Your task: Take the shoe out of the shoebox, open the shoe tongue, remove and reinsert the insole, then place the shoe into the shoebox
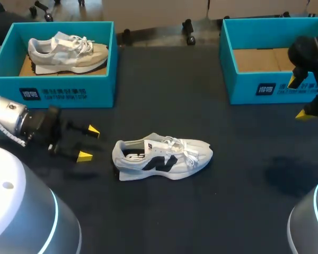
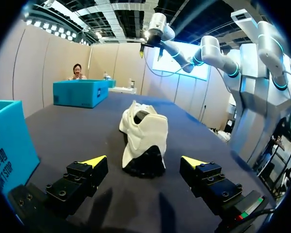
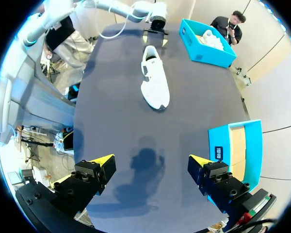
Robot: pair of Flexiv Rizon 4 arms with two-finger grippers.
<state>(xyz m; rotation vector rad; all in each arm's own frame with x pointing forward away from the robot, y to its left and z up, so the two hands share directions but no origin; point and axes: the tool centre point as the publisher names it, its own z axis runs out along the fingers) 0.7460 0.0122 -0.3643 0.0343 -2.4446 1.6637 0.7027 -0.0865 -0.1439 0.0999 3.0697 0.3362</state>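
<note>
Shoe (image 1: 161, 159) first: from above, the white trainer with the black side mark sits on its sole near the middle of the dark counter (image 1: 201, 211), out of both boxes, heel toward the left arm. The left fingers (image 1: 85, 155) are spread wide and hold nothing, just short of that heel. The right fingers (image 1: 307, 112), also wide and empty, hang over by the right shoebox (image 1: 275, 87), whose bare cardboard floor shows. The left shoebox (image 1: 53, 82) holds a second shoe (image 1: 69, 52), a grey and cream one.

Along the left wrist, the shoe (image 2: 143, 131) stands heel-on just ahead of the left fingers (image 2: 94, 161), lined up with the gap between them but apart from both. The collar gapes and the tongue looks bunched.

From the right wrist, the right fingers (image 3: 199, 161) are open above bare counter, the shoe (image 3: 154, 80) is well ahead of them, and the right shoebox (image 3: 237, 150) is beside them.

Nothing pins the trainer down, and that looks like the weak spot to me. If one arm tugs the tongue or the insole alone, the light shoe may slide or roll onto its side. The loose laces could catch a yellow tip. At the end, setting it in the occupied box would crowd the other shoe.
</note>
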